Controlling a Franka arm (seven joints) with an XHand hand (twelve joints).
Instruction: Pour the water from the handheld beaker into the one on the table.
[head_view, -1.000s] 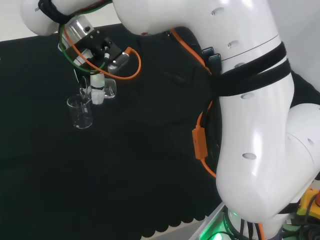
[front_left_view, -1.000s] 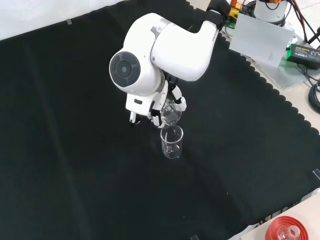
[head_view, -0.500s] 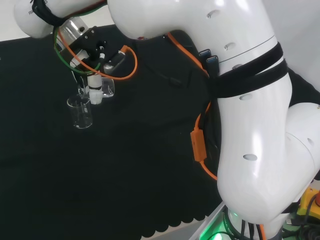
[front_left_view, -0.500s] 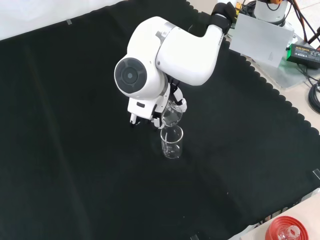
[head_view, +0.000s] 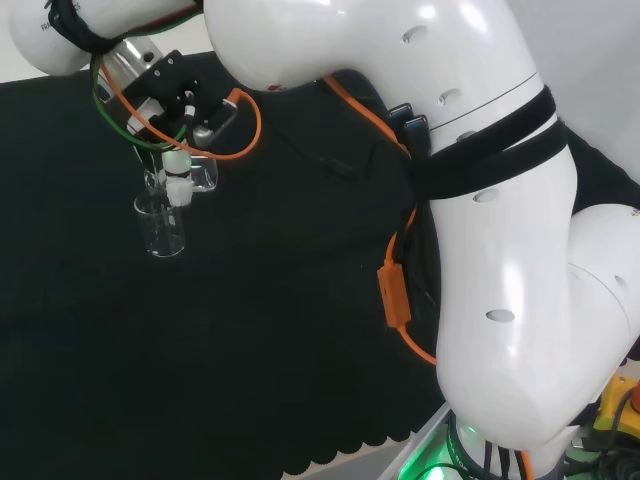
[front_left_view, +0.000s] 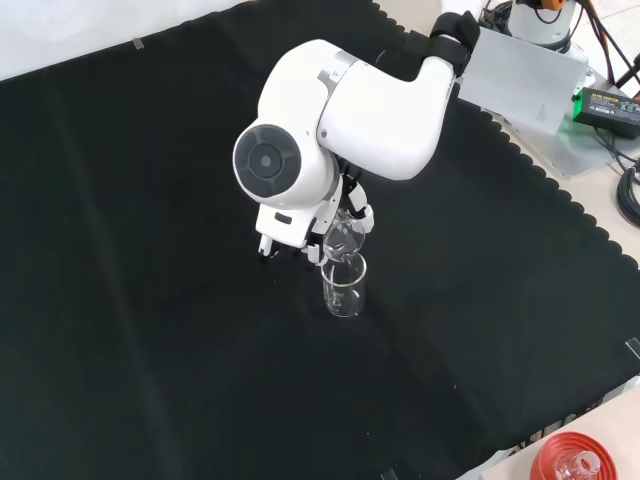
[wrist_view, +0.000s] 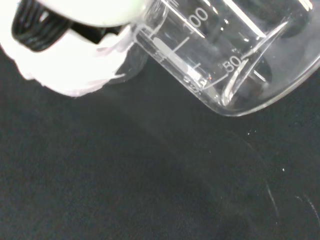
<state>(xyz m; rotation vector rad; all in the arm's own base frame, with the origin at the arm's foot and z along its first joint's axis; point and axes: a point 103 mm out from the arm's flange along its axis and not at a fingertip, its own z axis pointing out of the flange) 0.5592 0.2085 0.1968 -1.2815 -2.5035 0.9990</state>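
Overhead, white arm link (front_left_view: 340, 120) hung above black cloth (front_left_view: 120, 250); hand (head_view: 178, 172) had its fingers curled around tilted handheld beaker (front_left_view: 342, 238), its lip over upright table beaker (front_left_view: 343, 285) just below.

Light is bright and even across the views, seemingly from overhead. The black cloth (front_left_view: 150, 250) on the desk soaks it up and shows almost no shadows. In the head view the white arm links (head_view: 500, 250) carry soft broad highlights, and a green glow (head_view: 440, 465) shows at the lower edge. In the wrist view the tilted beaker (wrist_view: 225, 55) is sharp, with thin bright glints along its rim and markings, while the hand (wrist_view: 70, 45) beside it is blurred and nearly washed out white
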